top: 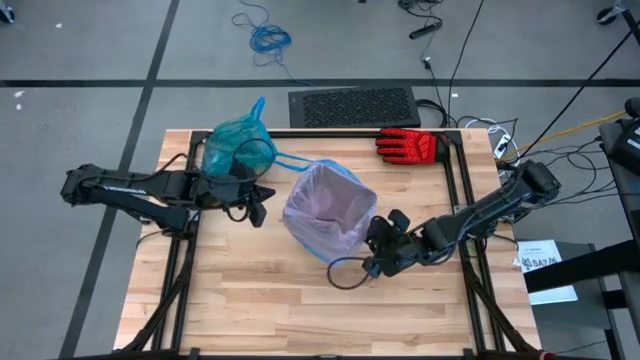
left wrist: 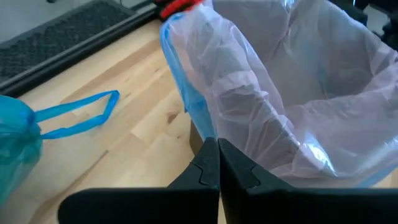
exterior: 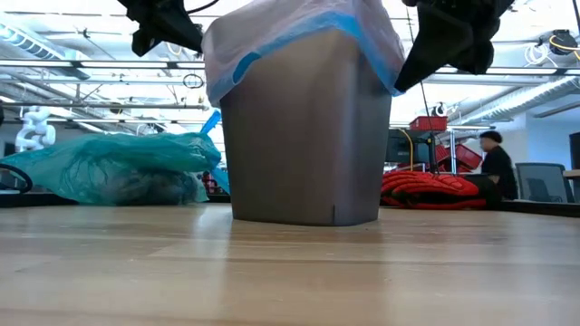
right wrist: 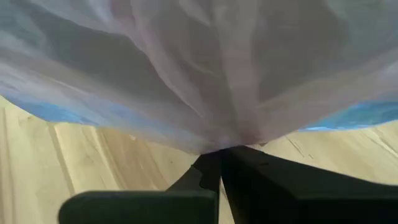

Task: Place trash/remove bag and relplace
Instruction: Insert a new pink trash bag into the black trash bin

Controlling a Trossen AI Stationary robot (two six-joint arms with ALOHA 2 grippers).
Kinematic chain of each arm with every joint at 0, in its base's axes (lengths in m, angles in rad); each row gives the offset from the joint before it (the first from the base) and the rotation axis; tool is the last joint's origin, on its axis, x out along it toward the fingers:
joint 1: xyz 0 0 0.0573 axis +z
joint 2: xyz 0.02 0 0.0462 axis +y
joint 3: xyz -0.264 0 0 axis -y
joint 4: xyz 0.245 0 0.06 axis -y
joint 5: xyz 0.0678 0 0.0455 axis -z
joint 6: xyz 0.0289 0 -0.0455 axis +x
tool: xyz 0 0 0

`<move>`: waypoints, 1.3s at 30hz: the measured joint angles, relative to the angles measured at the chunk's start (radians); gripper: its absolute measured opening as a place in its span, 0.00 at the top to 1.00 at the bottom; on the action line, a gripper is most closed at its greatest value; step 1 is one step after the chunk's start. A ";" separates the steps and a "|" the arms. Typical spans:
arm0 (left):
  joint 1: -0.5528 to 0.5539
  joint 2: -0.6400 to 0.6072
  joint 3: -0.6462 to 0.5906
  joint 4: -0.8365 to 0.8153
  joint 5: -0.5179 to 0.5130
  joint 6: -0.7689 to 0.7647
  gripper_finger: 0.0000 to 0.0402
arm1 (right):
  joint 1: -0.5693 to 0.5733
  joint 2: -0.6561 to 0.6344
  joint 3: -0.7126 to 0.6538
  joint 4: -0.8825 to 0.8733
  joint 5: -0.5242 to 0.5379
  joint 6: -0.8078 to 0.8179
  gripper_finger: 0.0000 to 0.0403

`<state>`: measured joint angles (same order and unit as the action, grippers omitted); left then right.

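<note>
Near the middle of the desk stands a grey bin, lined with a pale pink bag whose blue edge folds over the rim. At the far-left corner lies the teal bag – full, tied, a blue drawstring loop trailing on the wood toward the bin. Apart from the bin, not touching. Red glove along the far edge, toward the right corner.

Left claw clenched, fingers pressed together on nothing, hovering between teal bag and bin, just beside the liner's left rim. Right claw also clenched – fingertips meeting right at the pink film on the bin's right side; cannot tell whether any plastic is pinched between them. Trash hidden, only dark lumps inside the teal bag. Beyond the desk, a seated person.
</note>
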<state>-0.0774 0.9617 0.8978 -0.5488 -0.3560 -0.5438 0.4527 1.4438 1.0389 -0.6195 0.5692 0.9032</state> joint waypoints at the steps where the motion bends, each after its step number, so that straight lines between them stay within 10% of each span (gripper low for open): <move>1: 0.000 -0.005 0.000 -0.001 -0.006 0.000 1.00 | 0.000 0.005 0.000 0.003 -0.001 0.003 1.00; 19: -0.001 -0.215 0.000 -0.003 -0.121 -0.001 1.00 | 0.132 -0.259 0.000 -0.021 0.008 -0.070 1.00; 39: -0.001 -0.262 -0.002 -0.023 -0.172 -0.026 1.00 | 0.066 -0.129 0.000 0.071 -0.124 -0.130 1.00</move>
<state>-0.0784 0.6993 0.8959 -0.5716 -0.5282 -0.5697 0.5186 1.3150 1.0386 -0.5487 0.4451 0.7732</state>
